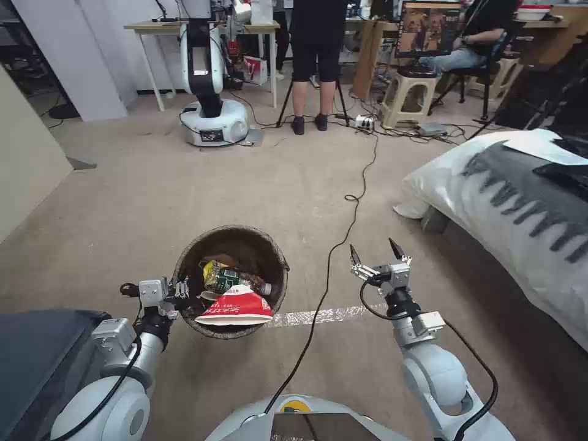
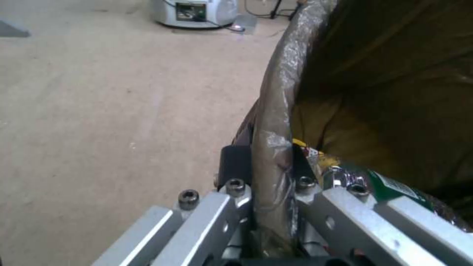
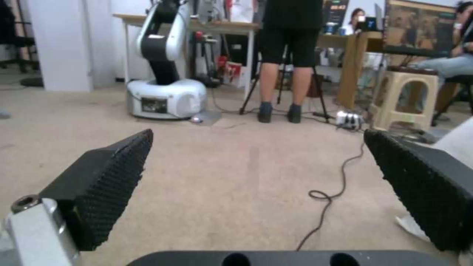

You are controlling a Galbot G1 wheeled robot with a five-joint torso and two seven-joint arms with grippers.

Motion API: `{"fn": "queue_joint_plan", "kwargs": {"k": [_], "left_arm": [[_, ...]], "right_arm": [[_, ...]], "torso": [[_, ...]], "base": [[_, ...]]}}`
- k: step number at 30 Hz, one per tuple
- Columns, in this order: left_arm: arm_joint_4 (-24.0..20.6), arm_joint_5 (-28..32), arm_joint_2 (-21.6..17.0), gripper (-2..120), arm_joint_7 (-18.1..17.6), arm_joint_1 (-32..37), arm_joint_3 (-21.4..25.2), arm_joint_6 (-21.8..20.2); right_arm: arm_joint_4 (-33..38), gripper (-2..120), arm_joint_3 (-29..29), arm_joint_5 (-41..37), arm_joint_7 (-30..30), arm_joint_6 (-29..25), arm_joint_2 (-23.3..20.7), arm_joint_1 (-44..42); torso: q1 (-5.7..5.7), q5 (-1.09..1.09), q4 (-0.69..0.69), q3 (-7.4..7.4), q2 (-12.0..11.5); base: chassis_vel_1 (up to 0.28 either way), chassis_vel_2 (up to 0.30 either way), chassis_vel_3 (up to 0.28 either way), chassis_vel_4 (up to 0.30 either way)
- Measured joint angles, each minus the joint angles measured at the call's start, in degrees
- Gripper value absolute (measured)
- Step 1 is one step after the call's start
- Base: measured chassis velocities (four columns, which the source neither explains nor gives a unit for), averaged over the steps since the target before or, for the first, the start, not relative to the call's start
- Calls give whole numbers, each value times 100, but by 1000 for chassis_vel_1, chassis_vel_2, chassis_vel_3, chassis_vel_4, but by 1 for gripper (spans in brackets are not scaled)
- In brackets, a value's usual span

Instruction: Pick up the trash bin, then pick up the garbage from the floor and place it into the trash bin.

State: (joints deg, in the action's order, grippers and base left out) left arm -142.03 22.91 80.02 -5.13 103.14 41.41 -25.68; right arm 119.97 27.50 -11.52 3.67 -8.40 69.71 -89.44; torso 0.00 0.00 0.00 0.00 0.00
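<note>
Trash bin [image 1: 231, 282] rim pinched in left end effector [image 1: 181, 293]

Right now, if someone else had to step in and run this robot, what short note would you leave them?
Left hand: shut on the rim of the trash bin, one finger inside, one outside.
Right hand: open, holding nothing, above bare carpet to the right of the bin.
In the bin: a red-and-white paper cup, a green-labelled bottle, a yellow wrapper.
Done: bin gripped, several pieces inside.
Left: no loose garbage visible on the floor; check beyond the view.
</note>
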Motion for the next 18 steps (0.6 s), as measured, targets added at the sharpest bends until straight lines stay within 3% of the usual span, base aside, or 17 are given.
{"fn": "queue_joint_plan", "kwargs": {"k": [18], "left_arm": [[17,-13,-43,0,-15,8,3,119]], "right_arm": [[-45,100,156,-105,37,20,-28,61]], "torso": [[0,0,-1,0,0]], "base": [[31,33,33,32]]}}
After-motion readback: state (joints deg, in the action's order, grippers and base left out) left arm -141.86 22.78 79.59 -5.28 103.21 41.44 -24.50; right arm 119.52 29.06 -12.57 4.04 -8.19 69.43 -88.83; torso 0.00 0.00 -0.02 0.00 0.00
